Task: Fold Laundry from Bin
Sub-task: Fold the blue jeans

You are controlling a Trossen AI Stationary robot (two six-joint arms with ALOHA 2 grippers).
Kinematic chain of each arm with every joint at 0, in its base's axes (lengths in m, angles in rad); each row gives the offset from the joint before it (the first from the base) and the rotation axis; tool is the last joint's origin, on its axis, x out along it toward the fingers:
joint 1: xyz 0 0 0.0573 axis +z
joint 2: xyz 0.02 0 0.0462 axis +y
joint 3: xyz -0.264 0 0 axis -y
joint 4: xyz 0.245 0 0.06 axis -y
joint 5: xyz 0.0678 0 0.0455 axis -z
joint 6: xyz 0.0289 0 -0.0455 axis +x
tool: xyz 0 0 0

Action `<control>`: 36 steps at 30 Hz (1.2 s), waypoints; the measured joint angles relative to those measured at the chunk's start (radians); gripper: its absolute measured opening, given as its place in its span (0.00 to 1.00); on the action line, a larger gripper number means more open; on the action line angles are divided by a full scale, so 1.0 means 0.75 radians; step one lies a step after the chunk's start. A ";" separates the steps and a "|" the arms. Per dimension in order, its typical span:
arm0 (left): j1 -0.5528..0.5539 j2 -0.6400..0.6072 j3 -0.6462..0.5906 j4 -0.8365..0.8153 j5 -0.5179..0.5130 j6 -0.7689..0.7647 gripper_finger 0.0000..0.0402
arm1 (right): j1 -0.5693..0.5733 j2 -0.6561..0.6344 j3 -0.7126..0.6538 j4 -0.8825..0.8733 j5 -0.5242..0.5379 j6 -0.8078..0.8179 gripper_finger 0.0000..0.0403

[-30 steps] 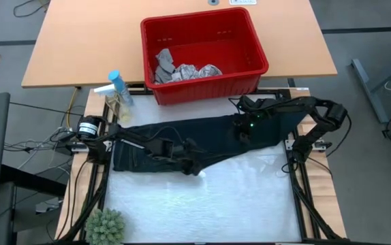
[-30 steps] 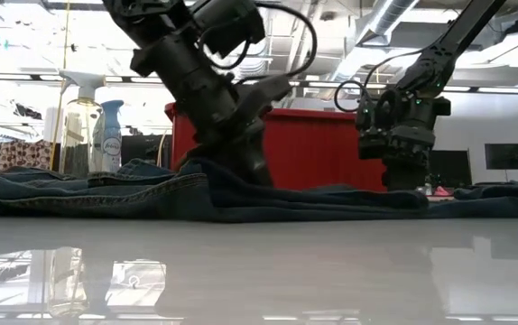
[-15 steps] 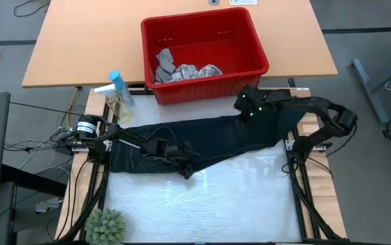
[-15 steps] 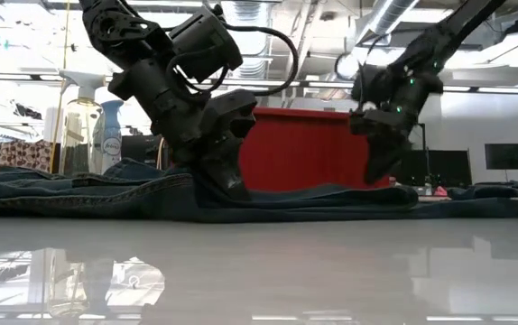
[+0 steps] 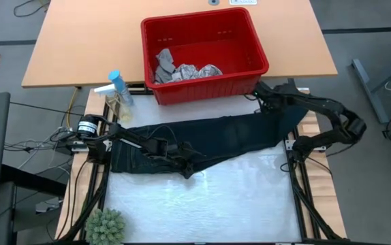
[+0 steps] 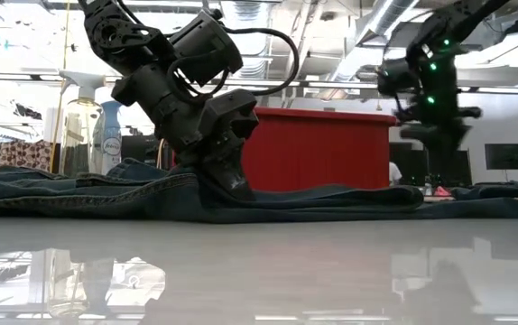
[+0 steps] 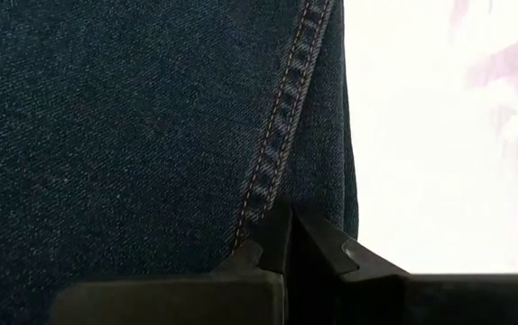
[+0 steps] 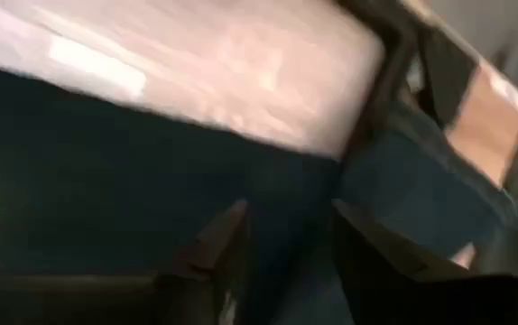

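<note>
Dark navy trousers (image 5: pixel 209 136) lie spread lengthwise across the white table, from its left side to its right edge. My left gripper (image 5: pixel 194 169) is shut, low on the near edge of the trousers about halfway along. My right gripper (image 5: pixel 258 101) hangs open above the trousers' right end, beside the front right corner of the red bin (image 5: pixel 206 90), with nothing between its fingers (image 8: pixel 232 236). In the bin lie a grey cloth (image 5: pixel 163 62) and a white printed cloth (image 5: pixel 197 71). My left gripper is shut on the trousers at a stitched seam (image 7: pixel 268 194) along their near edge; how many layers it has I cannot tell. The fingers (image 6: pixel 234 185) slant down from the table's left. The trousers lie flat on the table around them.
Two spray bottles (image 5: pixel 117 92) stand at the table's far left corner, and a green plant (image 5: pixel 105 226) at the near left corner. The near half of the white table (image 5: pixel 202 204) is bare. The bin rests on a wooden table beyond.
My right gripper has risen from the trousers' right part, swung toward the table's far right corner and rolled about; the trousers stayed flat. My left gripper has sunk a little and tipped, still low on the trousers' near edge.
</note>
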 joint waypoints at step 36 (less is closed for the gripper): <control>-0.032 0.000 0.005 -0.065 0.051 0.129 0.00 | -0.054 0.548 0.067 -0.097 0.218 0.782 0.54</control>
